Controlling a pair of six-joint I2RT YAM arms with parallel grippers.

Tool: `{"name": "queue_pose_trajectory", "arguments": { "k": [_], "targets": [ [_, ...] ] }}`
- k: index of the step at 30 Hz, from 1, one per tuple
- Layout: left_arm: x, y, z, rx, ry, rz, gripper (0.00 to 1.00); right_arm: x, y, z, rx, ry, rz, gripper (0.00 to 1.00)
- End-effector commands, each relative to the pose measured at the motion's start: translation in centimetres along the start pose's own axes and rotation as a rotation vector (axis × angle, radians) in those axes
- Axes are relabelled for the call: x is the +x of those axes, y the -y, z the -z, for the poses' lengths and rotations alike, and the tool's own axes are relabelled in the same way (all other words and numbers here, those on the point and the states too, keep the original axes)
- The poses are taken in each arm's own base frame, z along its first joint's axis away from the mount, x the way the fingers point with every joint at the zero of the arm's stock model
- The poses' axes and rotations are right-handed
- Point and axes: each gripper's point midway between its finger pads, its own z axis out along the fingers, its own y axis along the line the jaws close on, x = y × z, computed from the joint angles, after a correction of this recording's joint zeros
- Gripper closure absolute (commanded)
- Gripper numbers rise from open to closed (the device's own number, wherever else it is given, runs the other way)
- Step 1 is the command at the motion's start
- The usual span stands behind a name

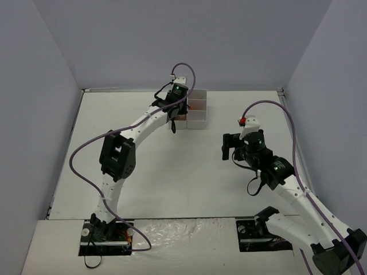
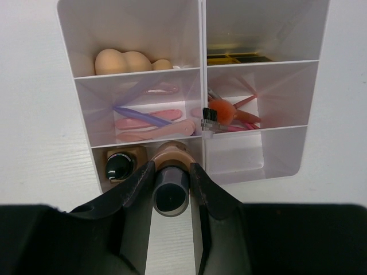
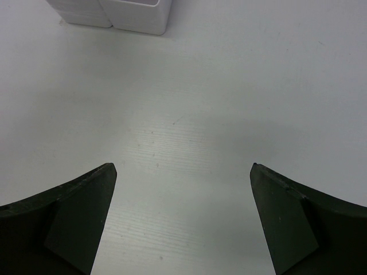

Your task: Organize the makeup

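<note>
Left gripper (image 2: 171, 173) clamped on tan bottle (image 2: 172, 197) at the box's (image 2: 287, 154) near-left cell, just beside second bottle (image 2: 119, 165). Risk: the base snags the cell wall or topples its neighbour. Right gripper (image 3: 182, 167) wide open, well clear of the box.

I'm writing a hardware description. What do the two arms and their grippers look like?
The left arm and right arm have white links with black joint housings. A purple cable loops along each. Small green lights glow near the wrists. The gripper fingers are matte black wedges.
</note>
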Motion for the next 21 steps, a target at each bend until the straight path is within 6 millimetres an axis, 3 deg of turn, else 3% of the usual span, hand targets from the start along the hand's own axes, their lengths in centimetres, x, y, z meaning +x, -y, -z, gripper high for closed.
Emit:
{"name": "queue_pose_trajectory", "arguments": {
  "k": [1,9,15,19,21],
  "targets": [
    [-3.1,1.1,-0.2,0.031,0.110,0.015,0.97,-1.5,-0.2,0.0,-0.004,0.052,-0.028,0.00],
    [-2.1,1.0,-1.3,0.022,0.087,-0.001,0.87,-1.3,-0.1,-0.1,0.000,0.049,-0.031,0.00],
    [-2.5,1.1,-0.9,0.026,0.091,-0.011,0.63,-1.9,-0.1,0.3,-0.001,0.066,-0.033,0.00],
    [-3.7,1.1,0.5,0.031,0.115,-0.005,0.43,-2.5,-0.3,0.6,-0.008,0.077,-0.038,0.00],
    [-4.2,1.0,1.2,0.032,0.125,-0.003,0.38,-2.8,-0.4,0.7,-0.016,0.083,-0.044,0.00]
  ]
}}
